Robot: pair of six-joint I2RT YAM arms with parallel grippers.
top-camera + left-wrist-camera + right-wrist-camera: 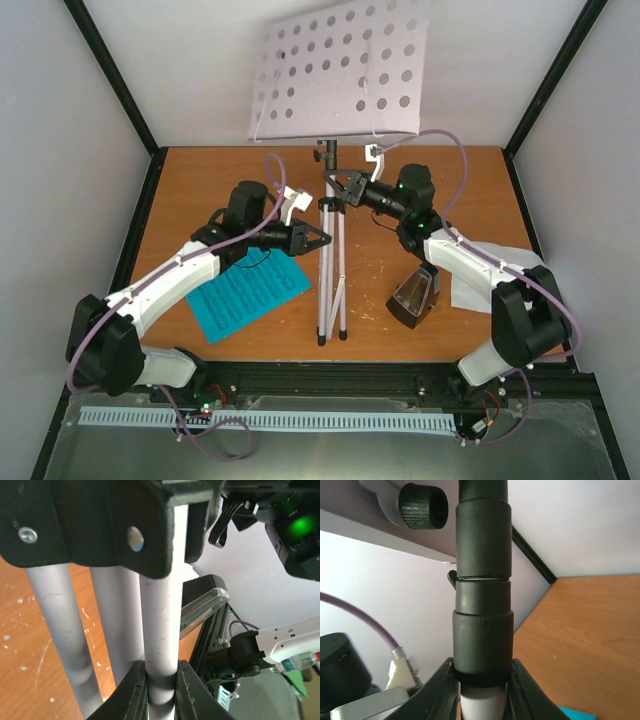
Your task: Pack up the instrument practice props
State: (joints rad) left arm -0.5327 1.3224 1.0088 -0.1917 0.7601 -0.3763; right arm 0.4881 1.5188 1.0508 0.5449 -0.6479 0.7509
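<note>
The music stand stands upright mid-table, its perforated grey tray on top and its silver legs drawn close together. My left gripper is shut on one of the stand's silver legs, with its jaws tight on both sides in the left wrist view. My right gripper is shut higher up on the black collar of the pole. The black pyramid metronome sits to the right of the stand. A blue music sheet lies flat on the left, a white one on the right under my right arm.
The orange-brown table is walled by white panels with black frame posts. A black rail runs along the near edge by the arm bases. Purple cables loop off both arms near the stand.
</note>
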